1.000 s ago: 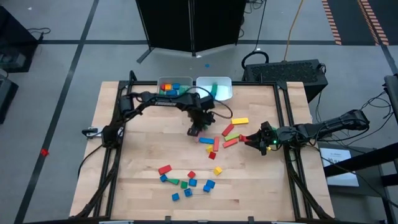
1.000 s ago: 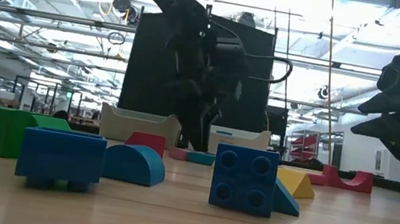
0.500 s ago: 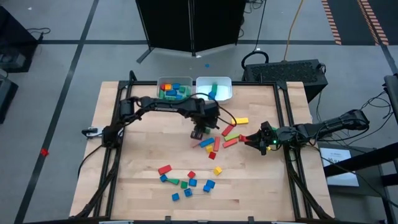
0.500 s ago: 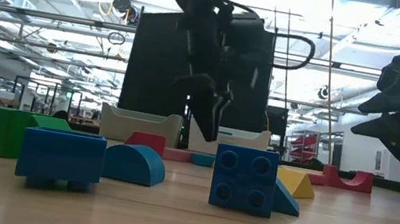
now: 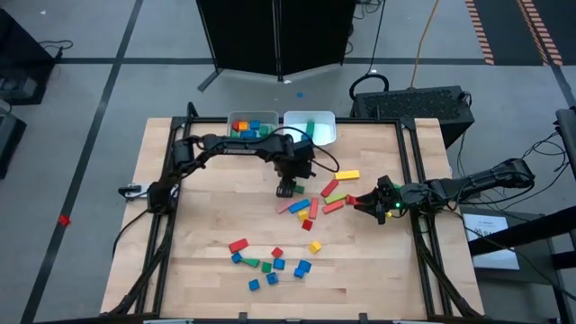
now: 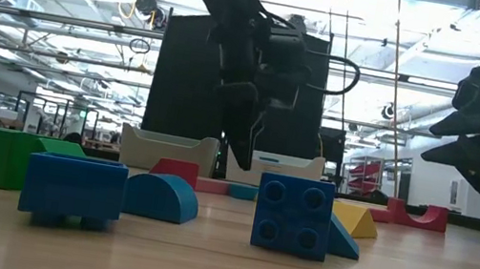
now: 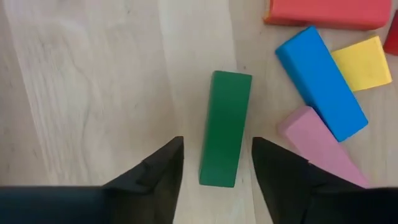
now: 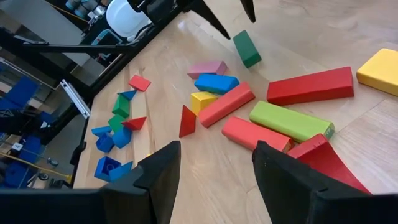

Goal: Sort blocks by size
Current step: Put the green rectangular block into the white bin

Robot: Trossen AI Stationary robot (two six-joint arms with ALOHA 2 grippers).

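Between the left gripper's parted fingers lies a green bar.

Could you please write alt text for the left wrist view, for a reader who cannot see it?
The left hand is open, its two dark fingers either side of a green bar lying flat on the wooden table. Beside it lie a blue bar, a pink block, a yellow block and a red bar.
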